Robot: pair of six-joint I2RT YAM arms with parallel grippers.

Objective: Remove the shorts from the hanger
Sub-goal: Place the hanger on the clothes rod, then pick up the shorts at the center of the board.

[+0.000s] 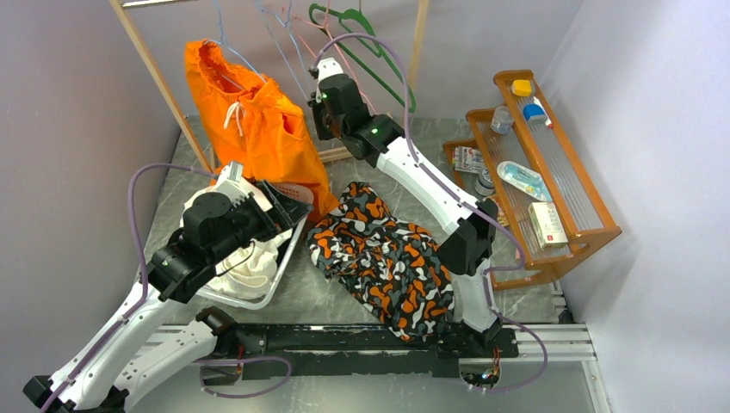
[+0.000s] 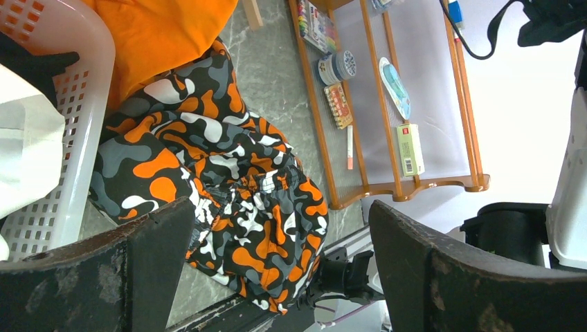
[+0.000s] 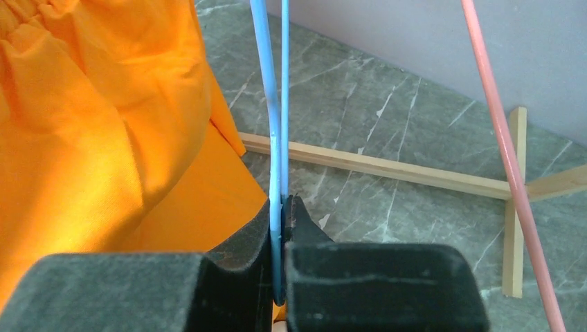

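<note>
Above a marbled tabletop [image 3: 387, 104], right gripper [image 3: 282, 228] clamps one blue hanger [image 3: 272, 104], one orange shorts [image 3: 104, 138] hanging at its left; left gripper [image 2: 280, 214] gapes wide.

The marbled table [image 1: 430, 142] bears 1 camouflage garment [image 1: 383, 258], 1 basket [image 2: 79, 117] (white) and 1 wooden shelf [image 1: 568, 247].

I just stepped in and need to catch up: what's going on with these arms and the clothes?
The right gripper is shut on a thin blue hanger wire right beside the orange shorts, which hang from the wooden rack and are not yet off the hanger. The left gripper is wide open and holds nothing, poised over the white basket and the camouflage garment lying on the table.
</note>
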